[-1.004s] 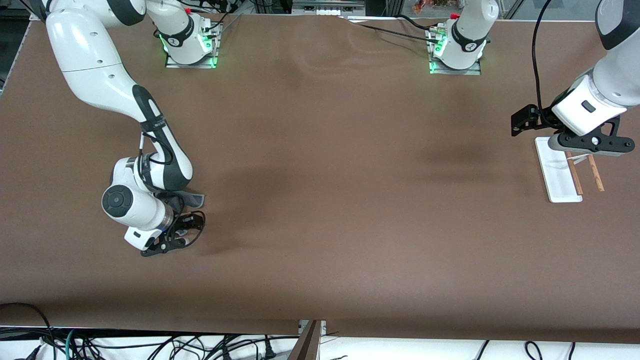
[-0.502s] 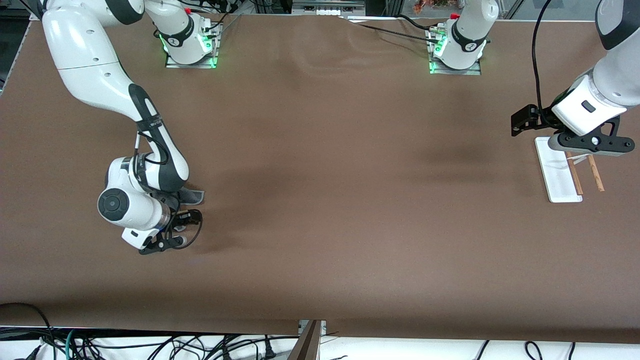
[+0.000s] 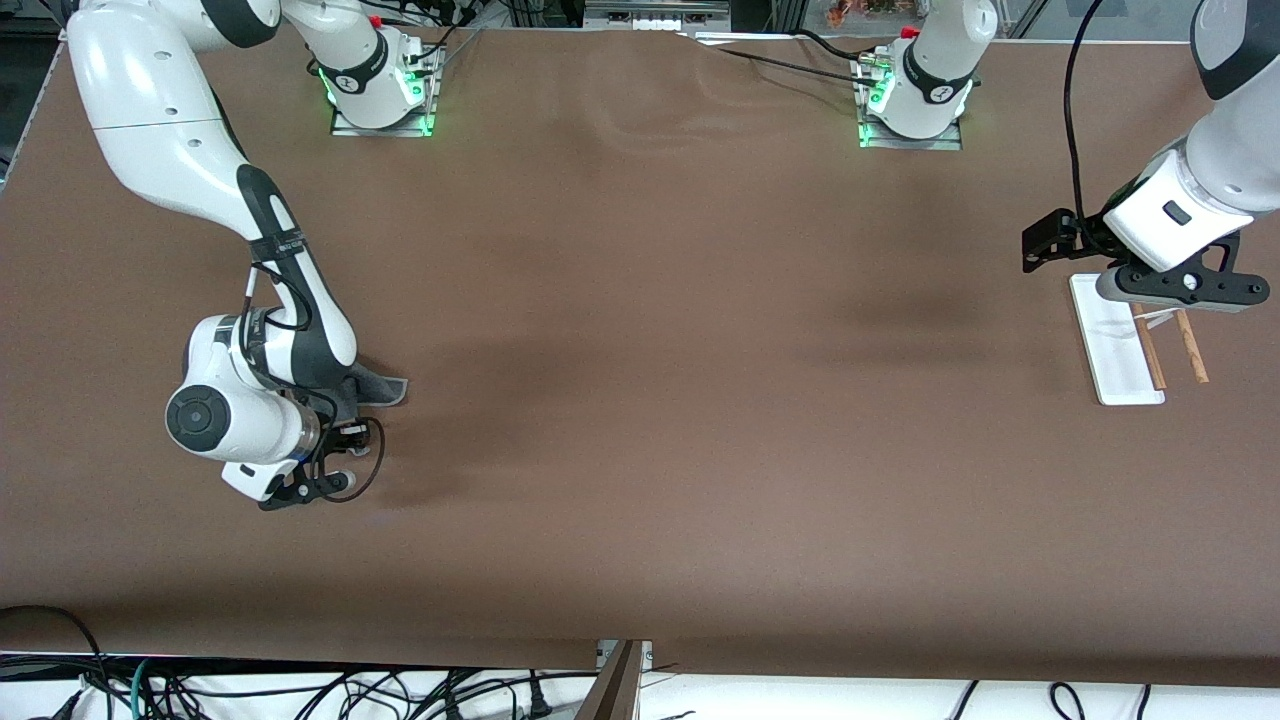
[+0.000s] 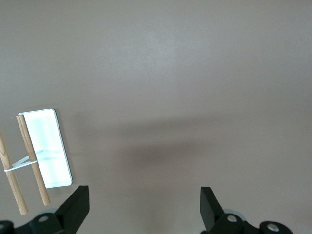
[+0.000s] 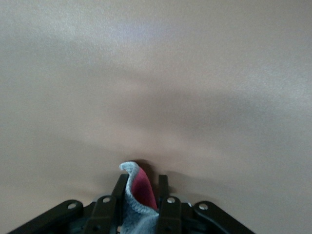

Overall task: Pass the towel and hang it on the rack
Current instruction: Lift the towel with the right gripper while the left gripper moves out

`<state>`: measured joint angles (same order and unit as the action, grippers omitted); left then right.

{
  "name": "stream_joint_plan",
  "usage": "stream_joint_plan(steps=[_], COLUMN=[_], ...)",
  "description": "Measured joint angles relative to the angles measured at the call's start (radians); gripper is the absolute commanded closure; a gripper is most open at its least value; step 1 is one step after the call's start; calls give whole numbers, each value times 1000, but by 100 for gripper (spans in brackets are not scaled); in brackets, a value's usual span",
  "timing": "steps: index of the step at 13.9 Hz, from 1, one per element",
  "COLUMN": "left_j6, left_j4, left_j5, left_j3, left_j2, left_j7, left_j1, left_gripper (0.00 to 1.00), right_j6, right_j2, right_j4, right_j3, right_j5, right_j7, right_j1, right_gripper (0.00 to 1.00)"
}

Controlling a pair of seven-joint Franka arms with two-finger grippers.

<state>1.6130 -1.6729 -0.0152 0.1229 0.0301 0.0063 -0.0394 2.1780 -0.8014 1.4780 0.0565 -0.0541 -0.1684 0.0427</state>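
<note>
Towel (image 3: 378,390): a small grey cloth, seen in the front view lying on the table (image 3: 640,400) toward the right arm's end, mostly hidden under the right arm's wrist, with one corner left showing flat on the brown surface. In the right wrist view a fold of it (image 5: 139,195) is seen raised between the fingers, grey on the outside with a pink-red inner face turned up.

Table: a broad brown surface on which both arm bases are mounted along the edge farthest from the front camera.

Right arm: bent down from its base to the towel; its wrist is held low over the cloth.

Left arm: held waiting above the rack at its own end of the table.

Rack (image 3: 1115,345): a narrow white base is set on the table toward the left arm's end, well apart from the towel; two thin wooden rods (image 4: 31,158) are seen side by side along one long edge of the base.

Right gripper (image 5: 141,192): its fingers are closing on the raised fold of the towel, which is not yet pinched between them.

Left gripper (image 4: 144,204): its two black fingers (image 4: 78,204) are spread wide apart with nothing between them, over bare table just beside the rack.
</note>
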Motion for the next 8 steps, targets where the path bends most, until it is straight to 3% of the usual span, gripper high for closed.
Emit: stream_joint_plan(steps=[3, 8], left_j6=[0, 0], left_j4=[0, 0], left_j5=[0, 0], left_j3=[0, 2], left_j2=[0, 0], left_j7=[0, 0], left_j1=[0, 0], left_gripper=[0, 0], right_j6=[-18, -36], right_j2=[0, 4], right_j4=[0, -12], right_j3=[0, 2], right_j5=[0, 0], right_j7=[-1, -1], right_j1=[0, 1], right_gripper=[100, 100])
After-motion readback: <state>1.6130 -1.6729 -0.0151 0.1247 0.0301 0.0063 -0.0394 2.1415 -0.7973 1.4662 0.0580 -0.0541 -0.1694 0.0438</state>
